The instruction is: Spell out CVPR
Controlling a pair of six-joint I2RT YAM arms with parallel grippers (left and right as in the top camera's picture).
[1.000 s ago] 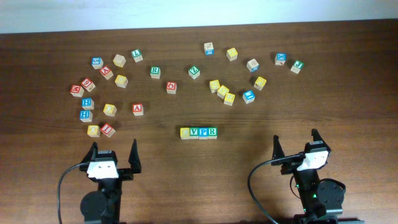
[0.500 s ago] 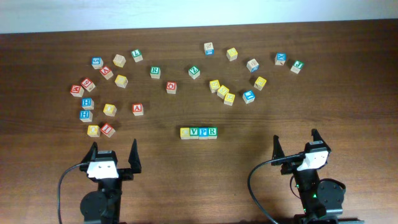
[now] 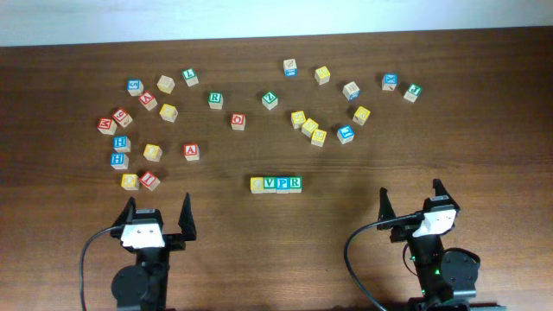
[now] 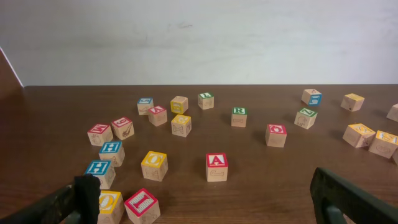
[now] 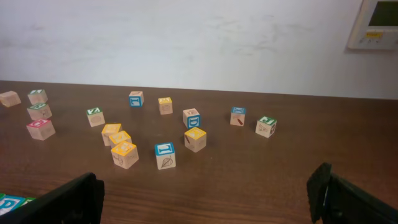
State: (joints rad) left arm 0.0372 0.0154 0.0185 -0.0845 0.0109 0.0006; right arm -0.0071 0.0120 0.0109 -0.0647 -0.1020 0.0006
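Observation:
Four letter cubes stand side by side in a row at the table's middle front: a yellow cube [image 3: 257, 184], a green V [image 3: 270, 183], a blue P [image 3: 283, 183] and a green R [image 3: 295, 183]. The row's right end shows at the lower left corner of the right wrist view [image 5: 12, 202]. My left gripper [image 3: 157, 214] rests open near the front edge, left of the row, with nothing between its fingers. My right gripper [image 3: 411, 199] stands open at the front right, also empty.
Loose letter cubes lie scattered across the far half of the table. A red A [image 3: 191, 150] and a red I [image 3: 149, 180] beside a yellow cube [image 3: 130, 181] lie ahead of the left gripper. A yellow cluster [image 3: 308, 127] lies right of centre.

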